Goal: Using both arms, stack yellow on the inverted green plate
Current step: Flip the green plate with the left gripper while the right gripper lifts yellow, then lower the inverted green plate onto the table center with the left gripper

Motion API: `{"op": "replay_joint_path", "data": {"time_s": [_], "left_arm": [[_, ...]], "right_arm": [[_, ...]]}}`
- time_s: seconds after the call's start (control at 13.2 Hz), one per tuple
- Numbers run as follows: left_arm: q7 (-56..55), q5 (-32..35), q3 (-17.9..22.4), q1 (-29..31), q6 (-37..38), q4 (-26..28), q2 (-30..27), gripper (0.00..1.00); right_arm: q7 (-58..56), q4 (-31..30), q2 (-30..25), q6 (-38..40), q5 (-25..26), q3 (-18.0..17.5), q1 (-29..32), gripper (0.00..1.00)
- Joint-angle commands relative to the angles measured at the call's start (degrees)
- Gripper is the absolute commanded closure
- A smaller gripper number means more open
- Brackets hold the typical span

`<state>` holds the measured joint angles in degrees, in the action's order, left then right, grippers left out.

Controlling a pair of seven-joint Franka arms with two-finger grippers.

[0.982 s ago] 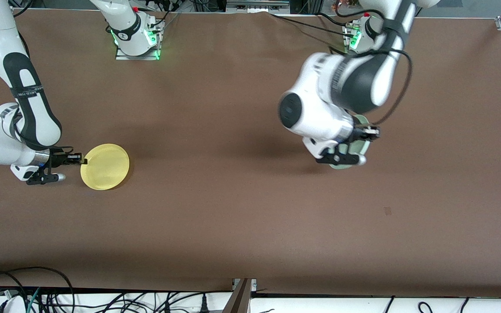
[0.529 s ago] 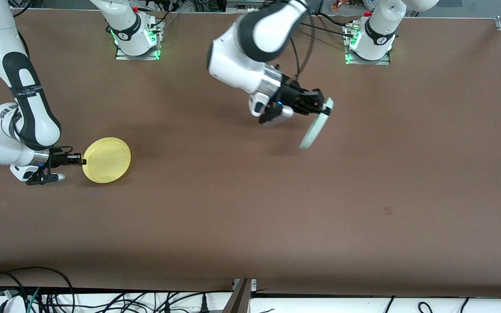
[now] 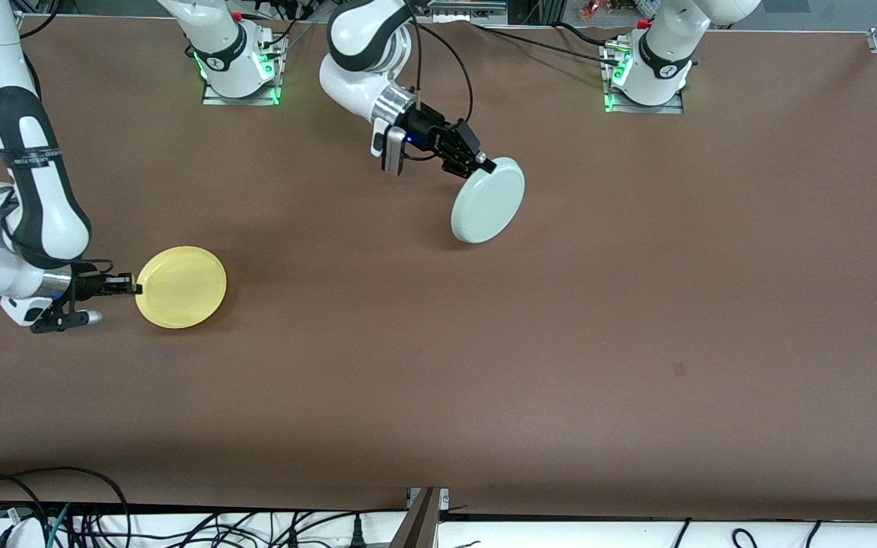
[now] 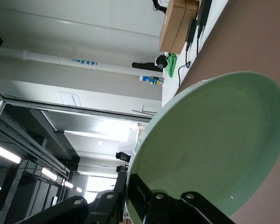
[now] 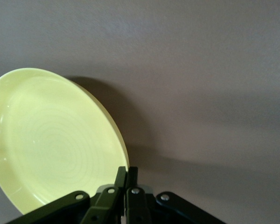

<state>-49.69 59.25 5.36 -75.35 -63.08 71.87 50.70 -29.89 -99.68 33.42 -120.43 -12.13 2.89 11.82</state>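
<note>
My left gripper (image 3: 482,163) is clamped thin on the rim of the green plate (image 3: 488,200), over the middle of the surface (image 3: 636,320) toward the bases. The plate hangs tilted, its underside turned up toward the front camera; in the left wrist view its hollow face (image 4: 210,154) looks back at me. A rim pinch lets me roll the wrist, and I judge the plate is mid-flip, to go down upside-down as the base.

My right gripper (image 3: 134,287) is pinched on the edge of the yellow plate (image 3: 181,287), low over the surface at the right arm's end. Its hollow side faces up, with the rim (image 5: 123,163) between my fingers and a shadow showing beneath. The edge grip keeps the plate level for stacking.

The plates are well apart. Green must land first; yellow not yet carried over.
</note>
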Motion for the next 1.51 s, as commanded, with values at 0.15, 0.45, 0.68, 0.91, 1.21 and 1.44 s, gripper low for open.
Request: {"op": "replay_joint_path", "data": {"time_s": [0.15,0.45,0.68,0.91,1.21,1.44], "left_arm": [[0.21,2.27,1.14,-1.81,-6.95,-11.05,5.37,1.0],[-6.79,2.27,1.06,-2.78,-11.45,-11.05,6.95,1.0],[-11.21,3.58,1.32,-3.48,-11.27,-10.96,9.76,1.0],[-11.3,4.47,1.5,-3.22,-11.63,-11.05,10.47,1.0],[-10.87,7.98,1.67,-2.78,-12.24,-10.96,13.36,1.0],[-10.87,8.07,1.67,-2.34,-12.24,-10.7,13.63,1.0]], "right_arm": [[-1.48,8.34,-0.29,9.76,-0.18,-0.34,0.22,1.0],[-1.49,12.66,-0.29,14.34,-0.35,-0.42,0.13,1.0],[-1.57,13.28,-0.29,14.79,-0.44,-0.51,0.13,1.0],[-1.4,16.34,-0.38,18.11,-0.61,-0.6,0.13,1.0],[-1.31,20.91,-0.46,24.52,-0.44,-0.51,0.13,1.0],[-1.31,24.17,-0.55,28.75,-0.35,-0.51,0.13,1.0]]}}
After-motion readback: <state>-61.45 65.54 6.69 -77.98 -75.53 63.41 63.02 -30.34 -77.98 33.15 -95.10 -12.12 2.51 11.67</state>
